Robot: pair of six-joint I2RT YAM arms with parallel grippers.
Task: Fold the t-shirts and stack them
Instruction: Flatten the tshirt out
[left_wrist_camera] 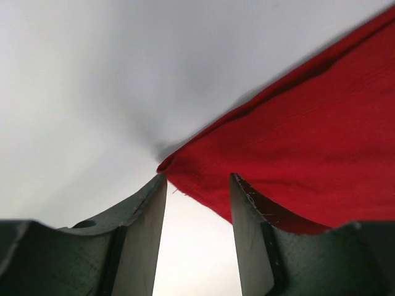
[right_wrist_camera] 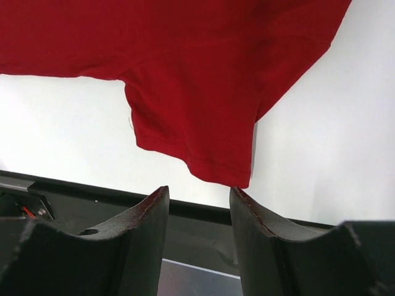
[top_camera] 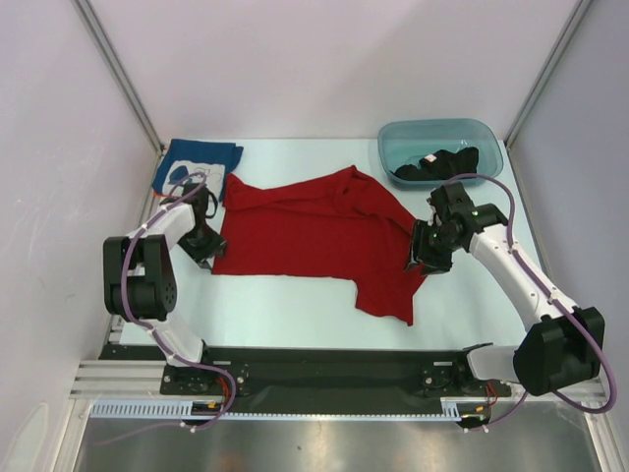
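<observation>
Red t-shirt (top_camera: 314, 231) lies between the left pincer (left_wrist_camera: 198, 180) and right pincer (right_wrist_camera: 199, 191), both parted, empty, at its edges.

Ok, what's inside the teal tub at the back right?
A crumpled black t-shirt lies in the teal tub, against its near wall. Whatever is beneath the shirt is covered.

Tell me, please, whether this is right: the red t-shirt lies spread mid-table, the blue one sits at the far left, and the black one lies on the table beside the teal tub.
Not quite: the top external view shows the black t-shirt inside the teal tub, not beside it. The red t-shirt is spread mid-table and the blue t-shirt sits at the far left.
</observation>
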